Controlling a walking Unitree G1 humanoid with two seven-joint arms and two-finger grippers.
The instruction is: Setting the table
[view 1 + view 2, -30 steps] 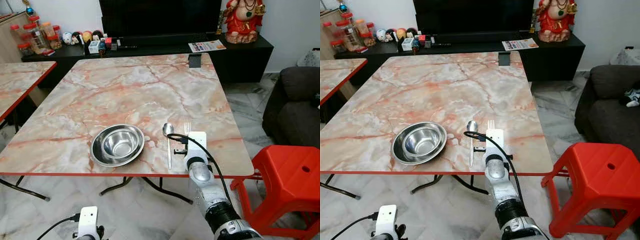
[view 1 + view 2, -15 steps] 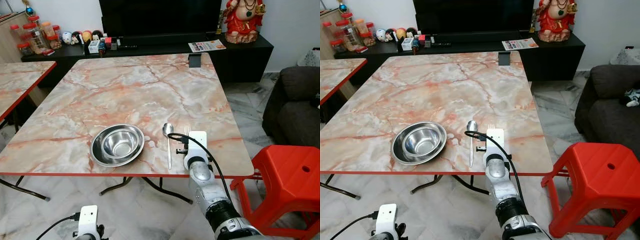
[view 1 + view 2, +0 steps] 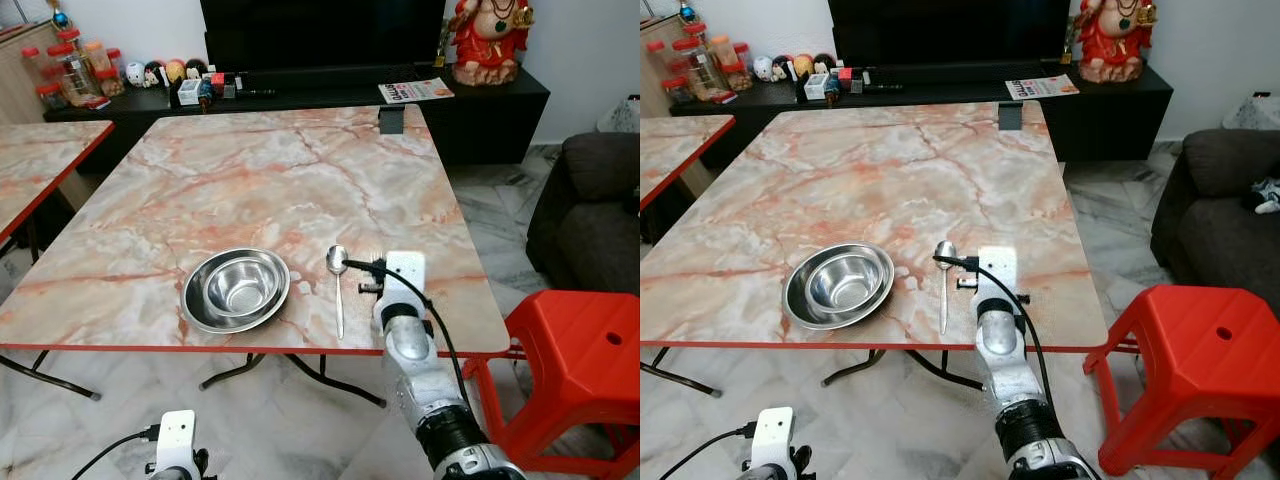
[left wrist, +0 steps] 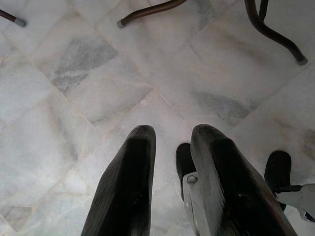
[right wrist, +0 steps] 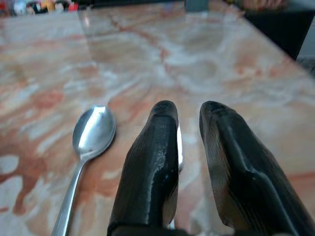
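Observation:
A steel bowl (image 3: 236, 289) sits near the front edge of the marble table (image 3: 250, 180). A spoon (image 3: 338, 290) lies just to its right, bowl end pointing away from me. My right gripper (image 5: 188, 108) hovers low over the table to the right of the spoon, fingers apart. A sliver of a silver fork (image 5: 180, 147) shows beside one finger; the rest is hidden under the gripper and wrist. In the eye views the white wrist camera (image 3: 404, 272) covers most of the fork. My left gripper (image 4: 170, 132) hangs idle over the floor, open and holding nothing.
A red plastic stool (image 3: 580, 360) stands close on my right, with a dark sofa (image 3: 590, 210) behind it. A second marble table (image 3: 40, 150) is on the left. A small dark object (image 3: 390, 120) stands at the table's far edge before the TV console (image 3: 300, 95).
My right wrist has moved slightly forward and to the right over the table. Bowl and spoon stayed put.

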